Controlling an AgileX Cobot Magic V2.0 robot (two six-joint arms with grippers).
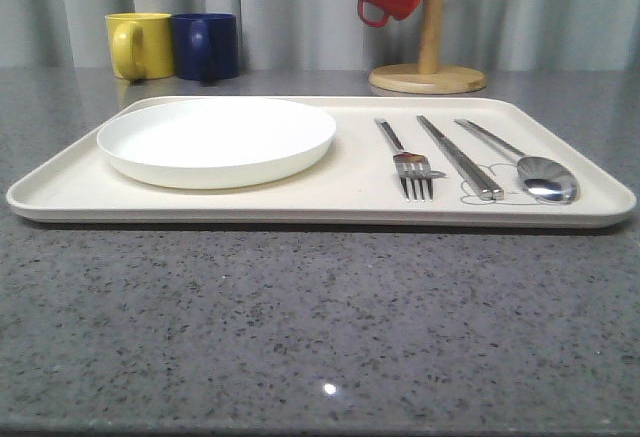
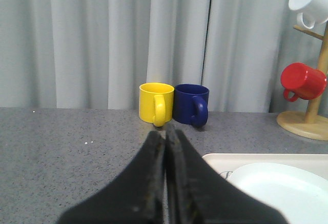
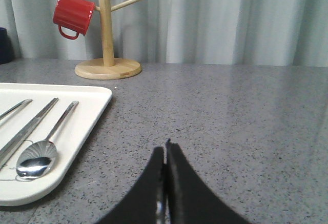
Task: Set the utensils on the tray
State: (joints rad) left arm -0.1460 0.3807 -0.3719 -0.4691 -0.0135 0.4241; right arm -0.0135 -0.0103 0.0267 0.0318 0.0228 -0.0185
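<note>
Fork (image 1: 410, 160), chopsticks (image 1: 459, 158) and spoon (image 1: 527, 166) lie side by side on the tray (image 1: 330, 204), right of the plate (image 1: 216, 140), handles pointing away, nearer the right arm; both sets of fingers (image 2: 165, 147) (image 3: 165, 158) pressed together, empty, off the tray.

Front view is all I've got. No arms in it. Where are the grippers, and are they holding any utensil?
Observer: Left gripper is shut, empty, over bare counter beside the tray's plate end.
Operator: And right?
Observer: Right gripper is shut, empty, over the counter off the tray's spoon side.
Operator: Anything else I'm missing?
Observer: A white mug hangs on the mug tree, above the red mug.
</note>
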